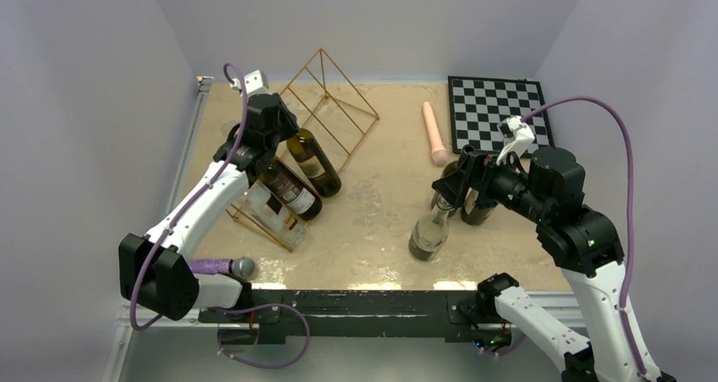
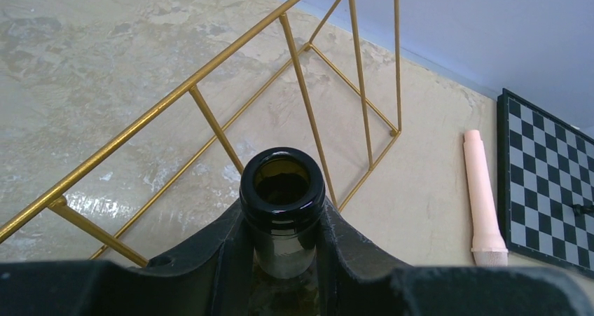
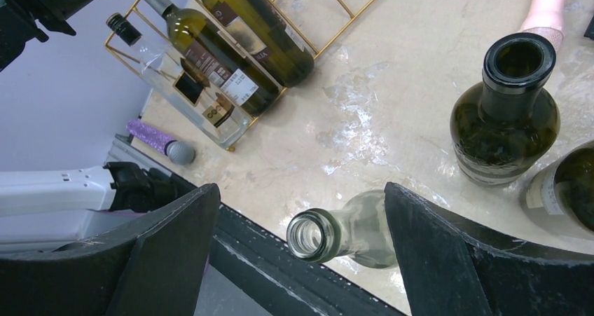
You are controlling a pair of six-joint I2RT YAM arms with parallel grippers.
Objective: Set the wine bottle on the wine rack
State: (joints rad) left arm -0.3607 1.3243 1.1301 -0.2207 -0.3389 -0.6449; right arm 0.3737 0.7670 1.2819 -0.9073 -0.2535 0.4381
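The gold wire wine rack stands at the back left and also shows in the left wrist view. Three bottles lie on its sloping grid: a dark green one, a labelled dark one and a clear one. My left gripper is shut on the neck of the dark green bottle, open mouth up. My right gripper is open over an upright clear bottle. That bottle's mouth lies between the wide-apart fingers, untouched.
Two dark bottles stand next to the clear one. A pink cylinder lies mid-back and a chessboard at the back right. A purple microphone lies by the black front rail.
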